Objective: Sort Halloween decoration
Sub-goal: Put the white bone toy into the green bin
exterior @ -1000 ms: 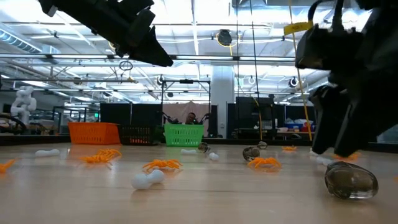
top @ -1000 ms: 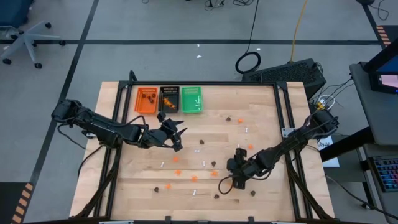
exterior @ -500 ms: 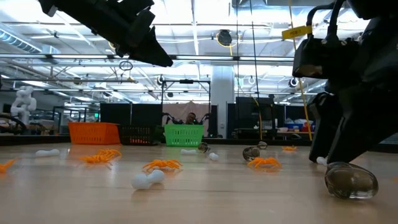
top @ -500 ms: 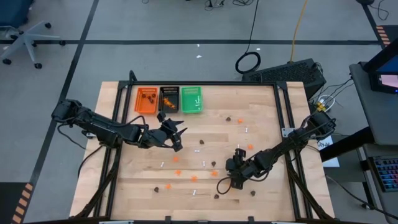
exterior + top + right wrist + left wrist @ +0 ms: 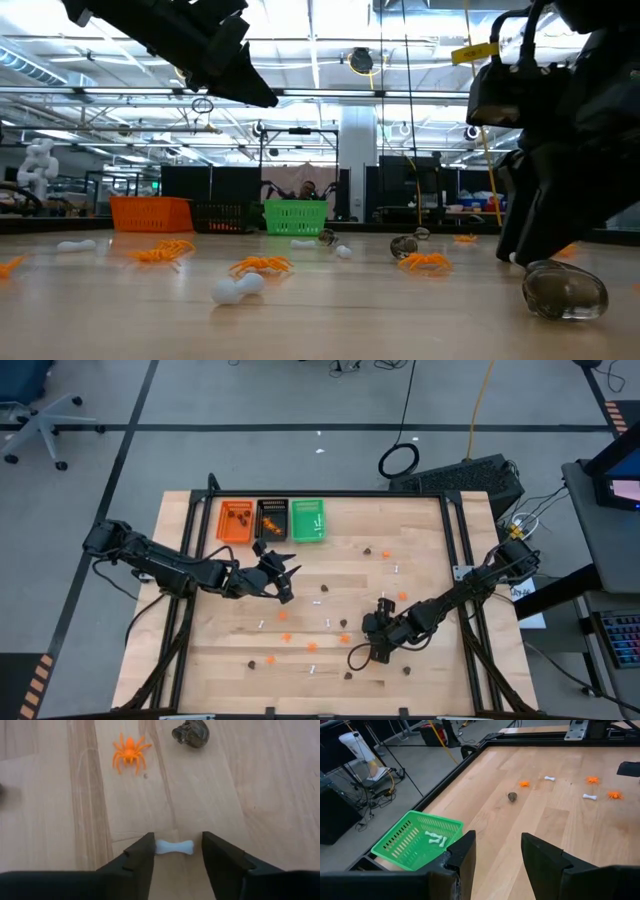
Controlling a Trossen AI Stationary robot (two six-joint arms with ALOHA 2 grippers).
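Desk (image 5: 430, 530) w/ most of the job left, by my read: Halloween decoration (image 5: 312, 646) lies scattered over the mid and near part of the desk — orange spiders, dark skulls, white bones, approx a dozen-plus loose in the high view. Three trays in a row at the far-left edge: orange tray (image 5: 236, 521) has a few dark/orange bits in it, black tray (image 5: 271, 520) a few small bits, green tray (image 5: 308, 520) holds several white bones (left wrist view shows them clearly). So some sorted, far more not. Left gripper (image 5: 283, 573) hangs above the desk just near side of the trays, fingers (image 5: 465, 854) apart, nothing between them. Right gripper (image 5: 174, 851) is low at the desk, near-right area, fingers (image 5: 142, 855) straddling a white bone (image 5: 174, 847); they look at or nearly at its ends, but firm grasp — can't tell. Orange spider (image 5: 129, 751) and skull (image 5: 191, 732) lie just beyond it. Judgement: mid-pick of one bone, bound for green tray; long way to go.
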